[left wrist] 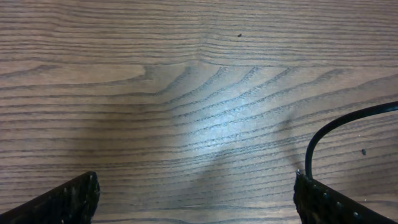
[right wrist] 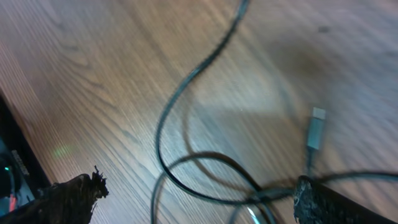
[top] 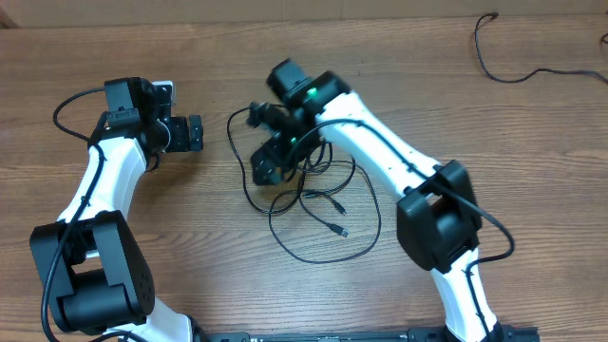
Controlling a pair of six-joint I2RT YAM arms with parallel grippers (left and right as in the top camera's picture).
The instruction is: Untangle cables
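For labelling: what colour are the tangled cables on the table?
Black. The cables show best in the overhead view.

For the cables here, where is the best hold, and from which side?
Probably the cord just behind the plug end, from straight above. There the cables thin to one strand lying flat, with bare table either side for the open right pincer to straddle; the crossings nearer the middle look crowded.
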